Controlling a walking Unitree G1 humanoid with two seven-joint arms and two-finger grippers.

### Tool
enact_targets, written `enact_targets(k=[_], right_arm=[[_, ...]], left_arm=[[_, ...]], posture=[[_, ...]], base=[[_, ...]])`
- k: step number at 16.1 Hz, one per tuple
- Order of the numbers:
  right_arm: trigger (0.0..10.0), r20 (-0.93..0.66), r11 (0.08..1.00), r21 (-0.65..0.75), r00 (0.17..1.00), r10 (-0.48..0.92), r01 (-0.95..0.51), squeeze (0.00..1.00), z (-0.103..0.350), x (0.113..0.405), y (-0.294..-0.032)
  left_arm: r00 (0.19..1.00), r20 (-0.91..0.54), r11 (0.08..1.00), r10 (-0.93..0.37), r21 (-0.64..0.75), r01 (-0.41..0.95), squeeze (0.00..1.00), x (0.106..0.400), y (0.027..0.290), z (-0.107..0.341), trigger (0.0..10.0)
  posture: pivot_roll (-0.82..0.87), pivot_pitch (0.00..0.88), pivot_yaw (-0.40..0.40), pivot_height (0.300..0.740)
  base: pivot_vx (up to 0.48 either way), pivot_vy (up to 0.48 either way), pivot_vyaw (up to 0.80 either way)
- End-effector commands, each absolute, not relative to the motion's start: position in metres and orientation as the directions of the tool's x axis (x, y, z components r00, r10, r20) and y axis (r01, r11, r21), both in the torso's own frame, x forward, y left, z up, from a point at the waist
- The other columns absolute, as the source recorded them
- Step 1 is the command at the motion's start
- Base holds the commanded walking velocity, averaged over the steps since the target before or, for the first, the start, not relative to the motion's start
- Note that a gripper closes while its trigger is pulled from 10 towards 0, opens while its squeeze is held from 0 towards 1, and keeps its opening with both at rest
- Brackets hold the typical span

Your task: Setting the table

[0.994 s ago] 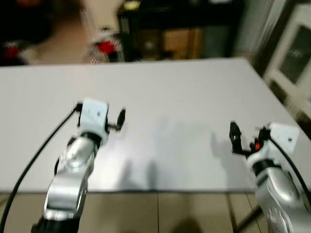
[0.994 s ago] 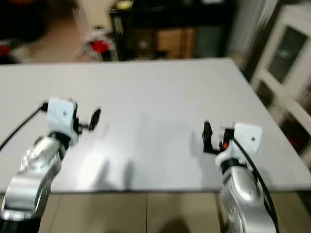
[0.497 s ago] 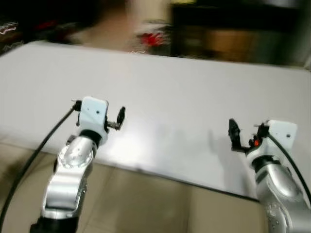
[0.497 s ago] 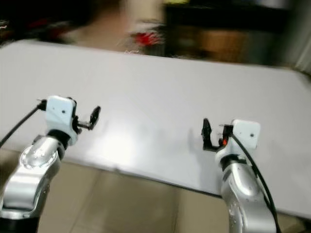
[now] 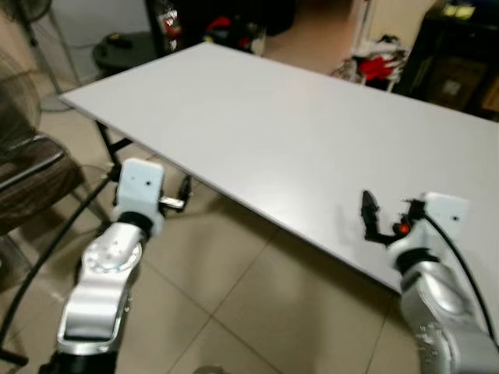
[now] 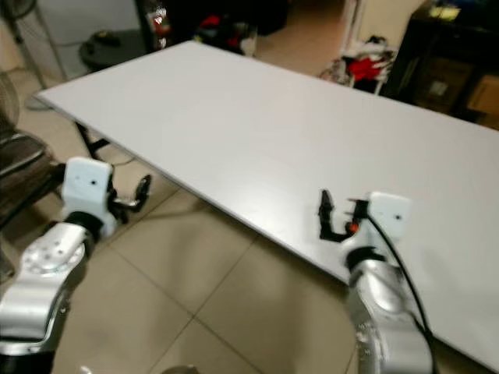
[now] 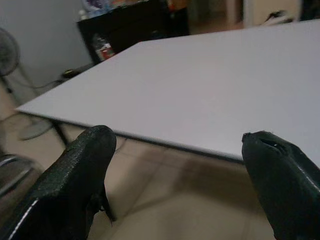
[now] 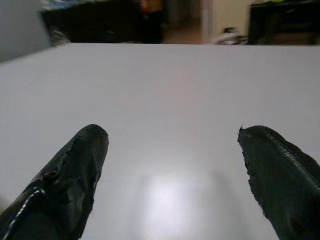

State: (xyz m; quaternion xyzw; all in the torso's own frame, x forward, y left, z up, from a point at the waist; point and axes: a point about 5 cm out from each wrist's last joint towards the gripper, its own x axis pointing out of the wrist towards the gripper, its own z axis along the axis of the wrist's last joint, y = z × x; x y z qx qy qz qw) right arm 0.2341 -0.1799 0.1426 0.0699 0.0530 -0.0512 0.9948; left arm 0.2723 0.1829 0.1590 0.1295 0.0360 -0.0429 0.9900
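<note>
A bare white table [image 5: 312, 125] runs slantwise across the head views, with nothing standing on it. My left gripper [image 5: 185, 190] hangs over the tiled floor just off the table's near edge. In the left wrist view its fingers [image 7: 75, 180] stand wide apart and hold nothing, pointing at the table's edge [image 7: 165, 142]. My right gripper [image 5: 366, 215] hovers low over the table's near edge. In the right wrist view its fingers [image 8: 70, 175] are also spread wide and hold nothing, with the white top [image 8: 170, 100] beyond them.
A dark chair [image 5: 31, 179] stands at the left on the tiled floor [image 5: 257, 312]. A fan [image 5: 19, 12] is at the far left corner. Behind the table are a black cabinet [image 5: 460, 39], red clutter [image 5: 374, 66] and a dark round object [image 5: 125, 48].
The whole view has swung, so the camera has turned: the table now lies slantwise and the left gripper is over the floor instead of the tabletop. Both arms keep their pose.
</note>
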Motion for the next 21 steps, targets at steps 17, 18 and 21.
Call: enact_targets(k=[17, 18, 21], right_arm=[[10.0, -0.089, 0.988, 0.14, 0.994, -0.06, 0.072, 0.0, 0.147, 0.235, -0.182], [10.0, -0.084, 0.991, 0.131, 0.996, -0.029, 0.039, 0.0, 0.147, 0.235, -0.18], [10.0, -0.095, 0.989, 0.151, 0.995, 0.019, -0.005, 0.0, 0.144, 0.235, -0.173]], left_arm=[[0.988, -0.1, 0.966, -0.114, 0.221, 0.134, 0.0, 0.275, 0.176, 0.153, 10.0], [0.989, -0.101, 0.967, -0.111, 0.22, 0.131, 0.0, 0.274, 0.175, 0.153, 10.0], [0.99, -0.092, 0.967, -0.104, 0.222, 0.123, 0.0, 0.273, 0.175, 0.155, 10.0]], posture=[[0.04, 0.0, 0.032, 0.74], [0.04, 0.0, 0.026, 0.74], [0.05, 0.0, 0.013, 0.74]], base=[[0.0, 0.269, 0.0], [0.0, 0.345, 0.0], [0.0, 0.345, 0.0]])
